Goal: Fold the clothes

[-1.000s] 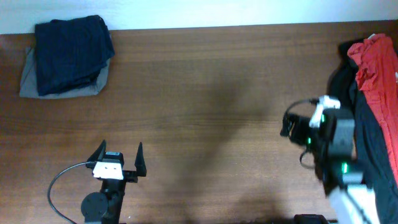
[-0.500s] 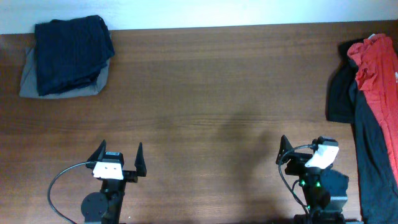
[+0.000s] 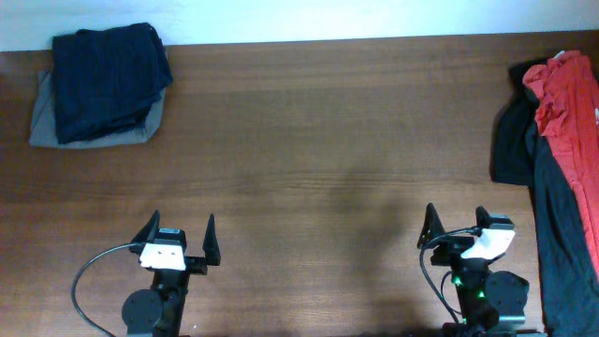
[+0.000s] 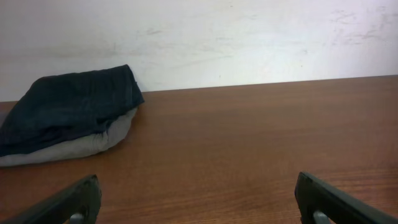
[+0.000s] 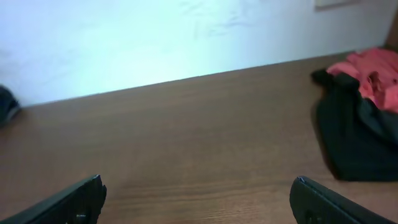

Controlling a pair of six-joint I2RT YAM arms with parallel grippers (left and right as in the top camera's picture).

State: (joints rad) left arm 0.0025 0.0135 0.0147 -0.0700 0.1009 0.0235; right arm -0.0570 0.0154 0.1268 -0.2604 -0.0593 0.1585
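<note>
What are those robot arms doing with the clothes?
Nothing is being held right now. The left arm and right arm rest at the near edge, jaws open. Navy trousers lie folded on grey trousers at the far left; a red garment and black clothes wait heaped on the right.

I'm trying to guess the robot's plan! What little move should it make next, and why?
Probably the right gripper should reach toward the red garment at the right edge of the table. That gripper is open, empty and nearest to it. The red garment lies crumpled on black clothes, while the navy trousers far left look neatly folded.
</note>
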